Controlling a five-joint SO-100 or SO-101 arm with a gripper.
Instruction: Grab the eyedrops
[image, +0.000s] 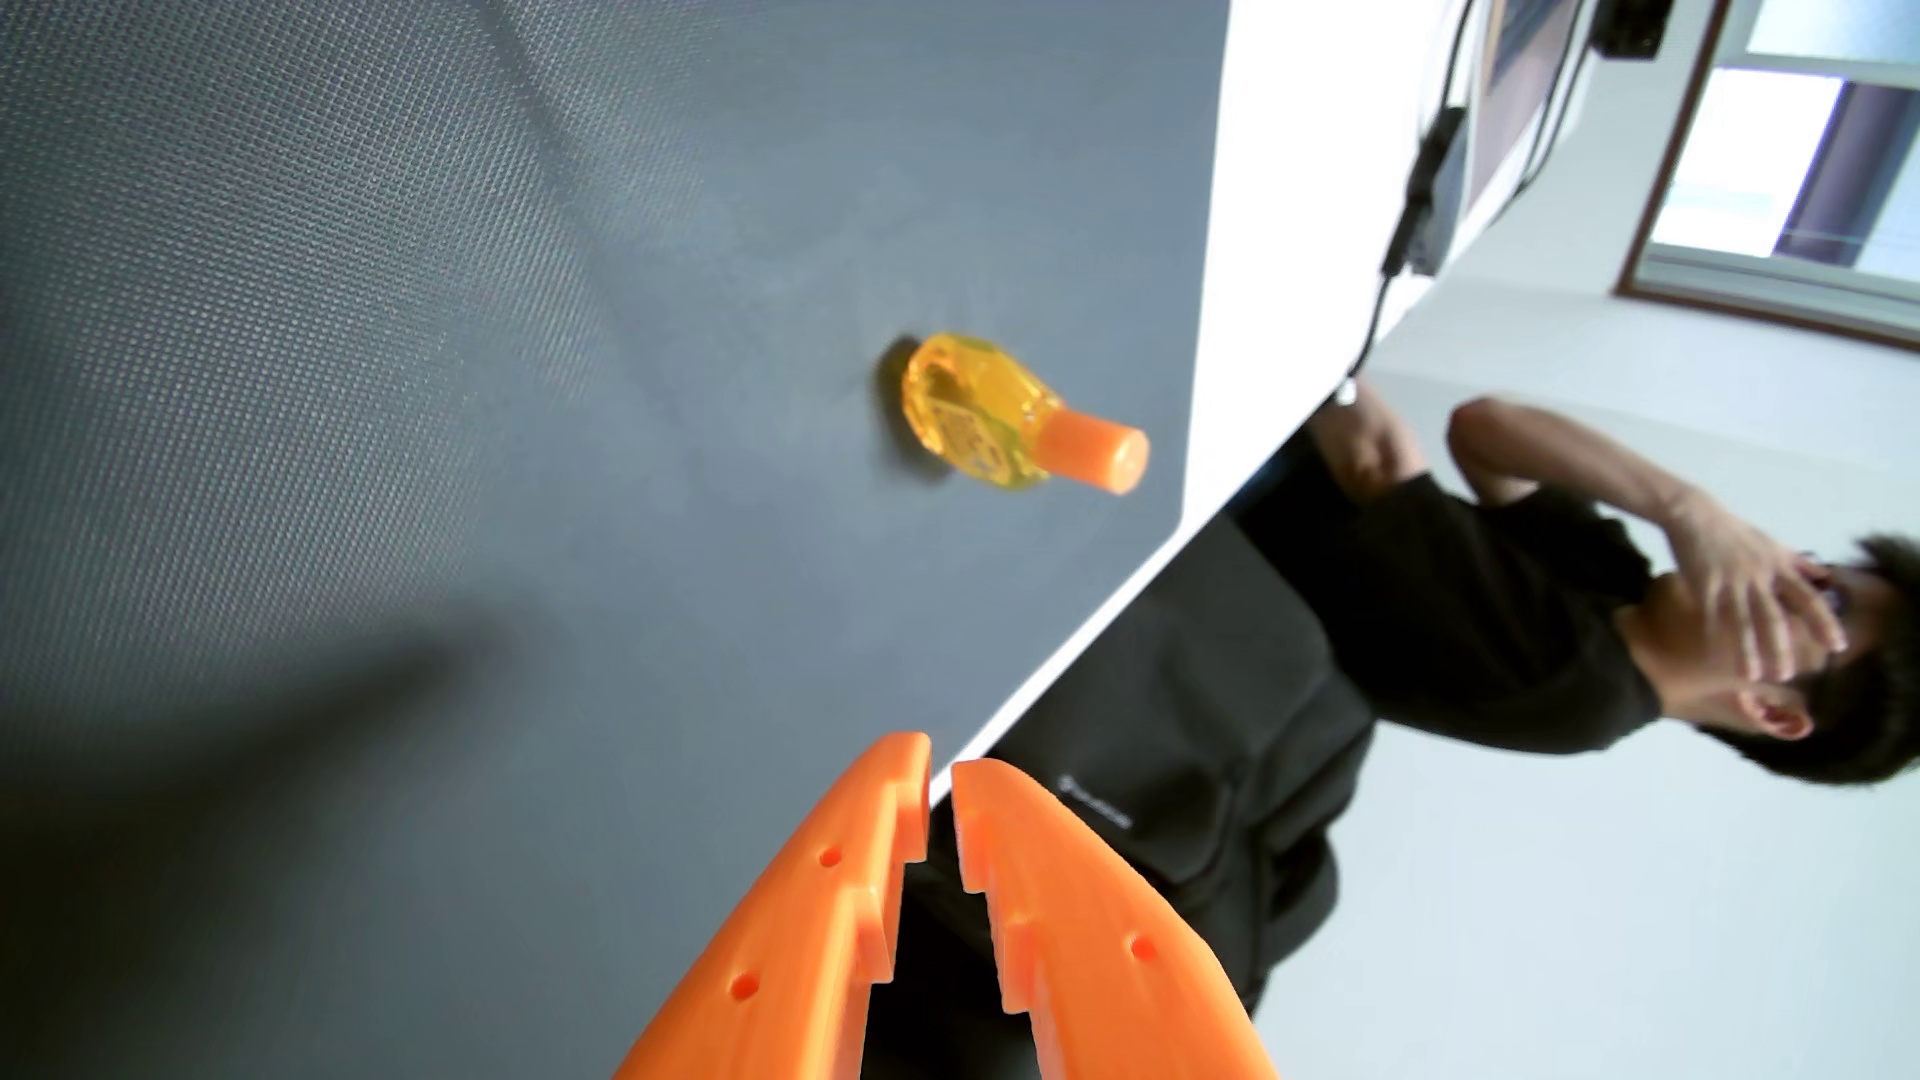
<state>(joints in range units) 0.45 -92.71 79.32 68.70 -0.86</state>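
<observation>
Eyedrops bottle (977, 415) stood on the dark grey mat (416, 415), toward the right of the wrist view and not far from the mat's edge, where the white table (1309, 208) began. It was well apart from the gripper (940, 774), farther off and slightly to the right of it.

Handling, judged: small clear plastic bottle, so light and fairly stiff, but smooth and faceted, hence likely slippery. A light bottle on a narrow base could tip or skid if nudged by one finger first. Best hold appeared to be across the wide flat faces of the body, below the cap (1101, 452); the neck looked too narrow and tapered for a secure pinch.

Appearance: translucent yellow-amber body with cut, gem-like facets, some print on the front too blurred to read, and an opaque orange cap on a short neck.

Gripper: orange toothed fingers nearly together, a thin gap between the tips, nothing held. It would need to part before closing on the bottle.

A person (1455, 644) in black was beyond the table edge.
</observation>
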